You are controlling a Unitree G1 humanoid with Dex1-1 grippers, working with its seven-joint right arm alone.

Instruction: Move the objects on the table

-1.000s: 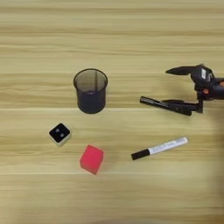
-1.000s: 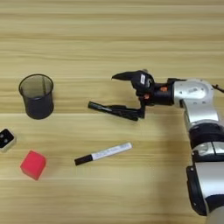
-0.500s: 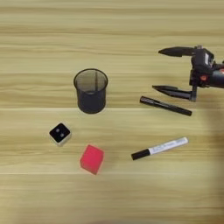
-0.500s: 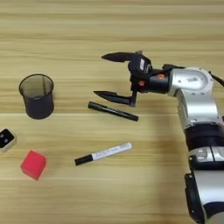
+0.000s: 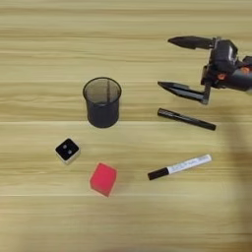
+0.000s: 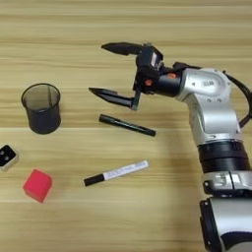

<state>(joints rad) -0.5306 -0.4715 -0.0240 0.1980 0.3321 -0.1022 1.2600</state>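
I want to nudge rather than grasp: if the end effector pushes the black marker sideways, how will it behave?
The black marker looks like a slim round barrel lying flat on the table, so a sideways push would probably roll it. It looks rigid and likely light. A push near one end might spin it instead. The end effector is open just above it.

The gripper [image 6: 101, 70] hangs with fingers wide apart above the table [image 5: 49, 39], just beyond the black marker [image 5: 186, 118], touching nothing. Bare wood lies between that marker and the mesh cup [image 5: 102, 102]. The white marker [image 5: 179, 167], red cube [image 5: 103, 179] and white cube [image 5: 67, 150] lie well apart nearer the front, with open lanes between them.
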